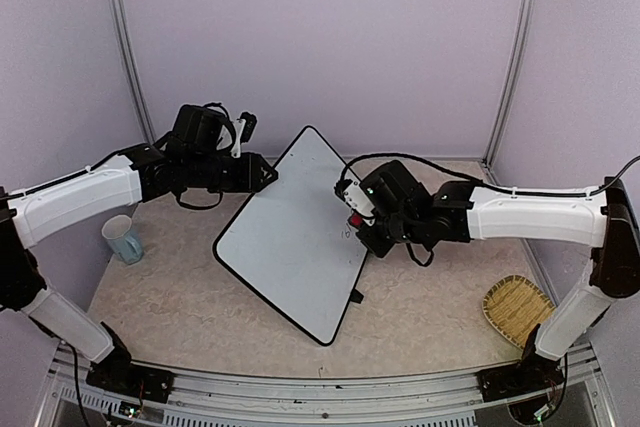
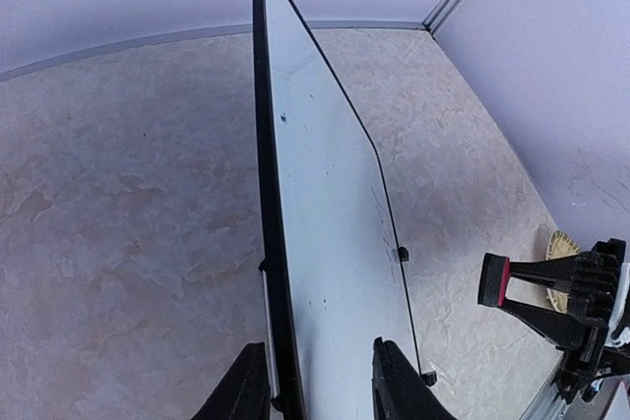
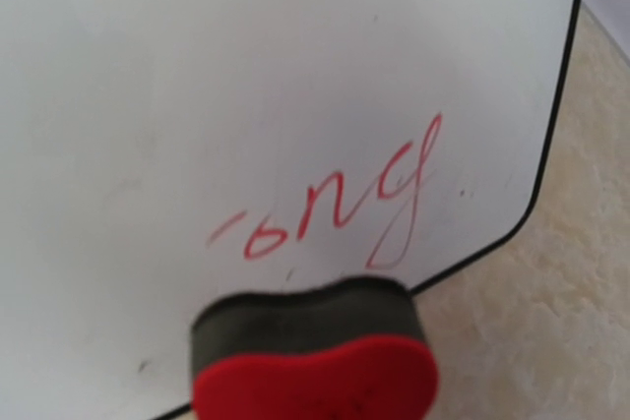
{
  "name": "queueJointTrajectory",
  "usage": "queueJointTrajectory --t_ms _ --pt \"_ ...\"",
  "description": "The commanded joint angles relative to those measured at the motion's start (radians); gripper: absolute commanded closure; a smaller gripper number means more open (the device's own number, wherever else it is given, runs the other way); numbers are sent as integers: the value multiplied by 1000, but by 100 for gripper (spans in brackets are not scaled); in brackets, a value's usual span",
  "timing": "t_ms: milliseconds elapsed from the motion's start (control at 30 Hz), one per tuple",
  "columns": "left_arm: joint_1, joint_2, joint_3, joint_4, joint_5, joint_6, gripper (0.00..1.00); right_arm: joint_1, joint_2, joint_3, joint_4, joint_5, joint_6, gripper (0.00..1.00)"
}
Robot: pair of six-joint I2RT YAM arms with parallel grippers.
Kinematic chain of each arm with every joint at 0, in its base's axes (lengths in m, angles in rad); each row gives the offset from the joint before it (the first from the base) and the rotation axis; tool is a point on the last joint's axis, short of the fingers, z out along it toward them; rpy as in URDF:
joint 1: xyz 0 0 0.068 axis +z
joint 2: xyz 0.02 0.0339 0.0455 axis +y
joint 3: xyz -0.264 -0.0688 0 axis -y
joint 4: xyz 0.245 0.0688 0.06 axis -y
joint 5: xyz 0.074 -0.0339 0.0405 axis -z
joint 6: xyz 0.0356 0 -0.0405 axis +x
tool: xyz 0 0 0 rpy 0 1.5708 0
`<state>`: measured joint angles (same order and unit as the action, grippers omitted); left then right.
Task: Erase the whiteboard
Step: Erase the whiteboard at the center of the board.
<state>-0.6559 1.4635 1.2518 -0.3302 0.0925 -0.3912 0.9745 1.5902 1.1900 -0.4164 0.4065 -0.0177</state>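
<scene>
A: Obs. The whiteboard point(image 1: 290, 242) sits mid-worktop point(image 1: 430, 307) between the two arms, skewed, with one edge at the left gripper point(image 2: 317, 366). That gripper's fingers point(image 2: 241, 395) straddle the black frame, one on each face. They do not clamp it yet.

B: And the right gripper point(image 1: 358, 225)?

A: Its fingers pinch the eraser point(image 3: 315, 361), dark pad side toward the board, near the red writing point(image 3: 335, 209) by a rounded corner. Contact with the surface cannot be confirmed.

B: So the step in hand looks like wiping that word. Method note: the pad should land flat, not edge-first, and sweep across the whole scrawl with overlap, leading dash included. The left side should brace the board before pressure goes on, or it is likely to skid or tip.

A: View comparison. Only the right wrist view shows the writing clearly. From above the board shows faint strokes, and the left wrist view gives only faint specks. The left wrist view alone shows the fingers either side of the frame. The top view alone shows the mug point(image 1: 122, 239) and the whole woven tray point(image 1: 517, 309), both well apart from the board.
</scene>
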Motion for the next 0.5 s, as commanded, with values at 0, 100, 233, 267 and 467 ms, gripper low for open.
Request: queueJointTrajectory --t_ms 0,100,233,267,467 --pt "11 10 27 5 -35 18 64 -5 19 42 19 3 -7 78" --pt "14 12 25 10 -27 18 67 -4 24 41 22 4 -9 78" --pt "15 16 19 18 -29 18 77 -6 40 42 29 8 -16 78" --pt "14 18 18 20 -26 18 78 -7 45 44 32 8 -17 78" --pt "14 28 13 28 -6 18 84 -20 63 56 44 7 -21 78"
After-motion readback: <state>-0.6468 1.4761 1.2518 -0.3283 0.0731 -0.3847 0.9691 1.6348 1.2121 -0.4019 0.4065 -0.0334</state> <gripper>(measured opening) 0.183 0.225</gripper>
